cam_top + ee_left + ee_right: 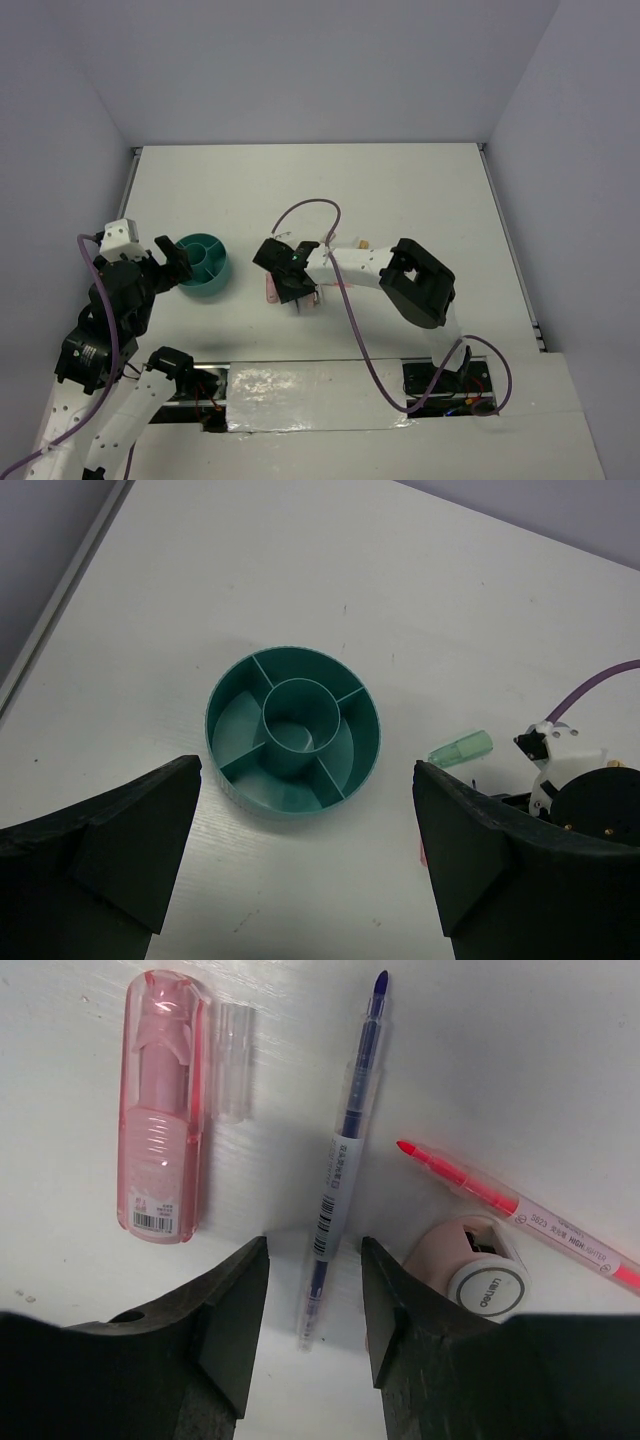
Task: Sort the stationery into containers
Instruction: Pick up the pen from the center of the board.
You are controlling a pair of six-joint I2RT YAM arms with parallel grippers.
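From above, the teal organizer (205,262) stands on the left part of the white worktop (420,190). The left gripper (175,262) hangs just beside the organizer's left rim. Near the middle, the right gripper (291,284) points down at a small cluster of stationery. A pink stick (271,288) shows at its left edge, and the rest of the cluster is mostly hidden under the arm.

The left wrist camera looks at a slant down on the organizer (238,718). It has a round middle well with wedge compartments around it, and all that can be seen hold nothing. The left fingers (110,860) are spread wide, one at each lower corner of the view, nearer the camera than the organizer and touching nothing. A mint-green tube (461,748) lies on the worktop to the right of the organizer, apart from it.

In the right wrist view, the right fingers (215,1350) are apart, with a narrow gap between them. The lower end of the dark pen (345,1155) lies in that gap, and neither finger presses on it. The stick (160,1110) lies to the left of the pen, with a clear cap (230,1060) beside it. The pink pen (510,1200) lies slanted on the right. The pink-white clip (480,1270) sits just below the pink pen, close against the right-hand finger
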